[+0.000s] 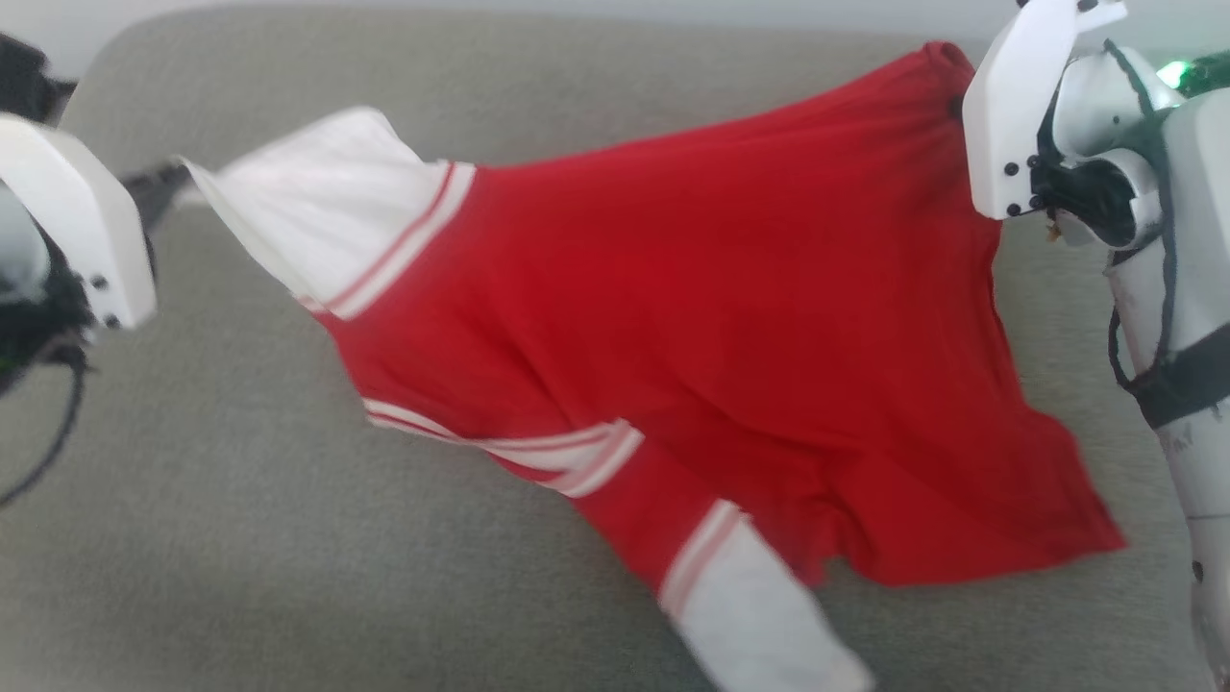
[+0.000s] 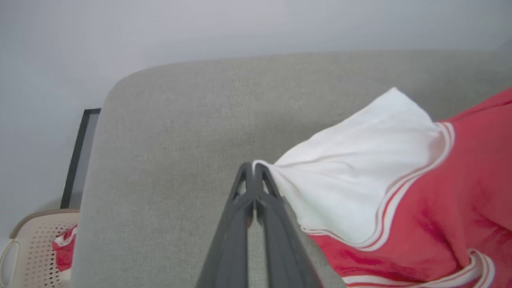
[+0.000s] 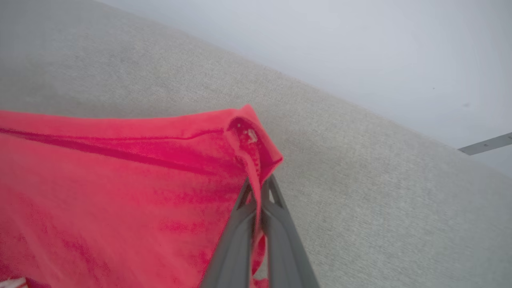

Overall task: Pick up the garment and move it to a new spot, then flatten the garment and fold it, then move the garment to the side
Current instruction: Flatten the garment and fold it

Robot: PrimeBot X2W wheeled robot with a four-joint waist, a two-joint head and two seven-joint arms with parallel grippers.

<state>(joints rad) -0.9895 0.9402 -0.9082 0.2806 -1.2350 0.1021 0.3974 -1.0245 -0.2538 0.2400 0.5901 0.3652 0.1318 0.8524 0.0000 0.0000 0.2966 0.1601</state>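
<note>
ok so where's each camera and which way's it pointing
Head view: on the head, looking down at the garment stretched over a grey cushion; both white wrists at the sides.
Left wrist view: along the left gripper, shut on the white sleeve.
Right wrist view: along the right gripper, shut on a red corner.
Shared: all three show garment and cushion.

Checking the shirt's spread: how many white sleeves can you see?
2. One sleeve is at the head view's upper left, its tip pinched in the left pincer; the other sleeve hangs low on the shirt, bottom centre.
</note>
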